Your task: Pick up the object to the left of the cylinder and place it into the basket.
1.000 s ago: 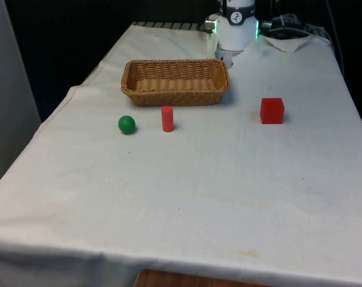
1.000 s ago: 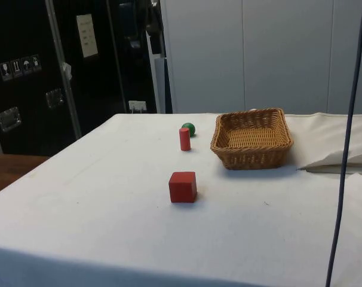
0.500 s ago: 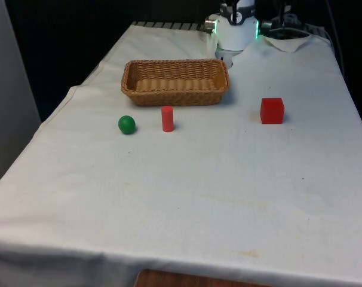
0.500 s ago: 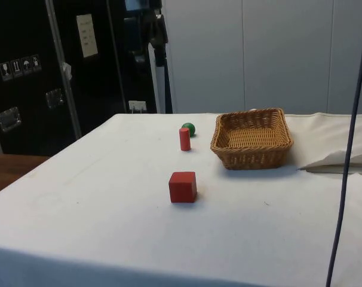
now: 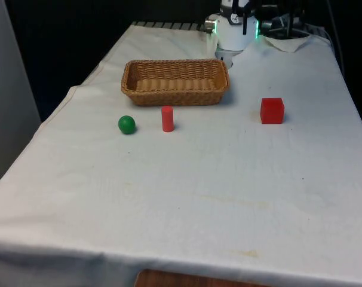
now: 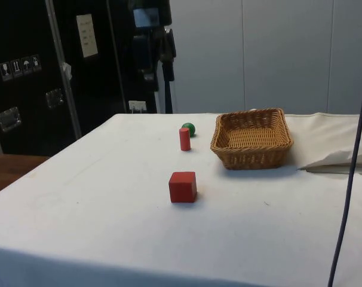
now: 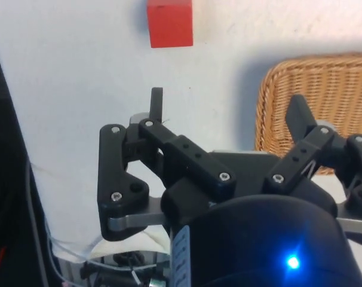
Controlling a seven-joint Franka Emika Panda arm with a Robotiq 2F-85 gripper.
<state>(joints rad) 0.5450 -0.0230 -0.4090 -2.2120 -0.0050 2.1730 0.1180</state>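
Observation:
A green ball (image 5: 126,124) lies on the white cloth to the front view's left of an upright red cylinder (image 5: 167,118). Behind both stands the empty wicker basket (image 5: 175,95). In the side view the ball (image 6: 188,129) sits just beyond the cylinder (image 6: 184,139), with the basket (image 6: 251,152) beside them. My gripper (image 6: 157,67) hangs high above the table's far end, well clear of all the objects. In the wrist view the gripper (image 7: 229,110) is open with nothing between its fingers (image 7: 156,103), and part of the basket (image 7: 315,89) lies below.
A red cube (image 5: 272,110) rests alone towards the front view's right, also seen in the side view (image 6: 183,186) and the wrist view (image 7: 169,23). The robot's base (image 5: 232,37) stands behind the basket. A dark cable (image 6: 348,179) hangs at the side view's right.
In the side view my gripper has come lower and further into sight above the table's far end. The ball, cylinder, cube and basket have not moved.

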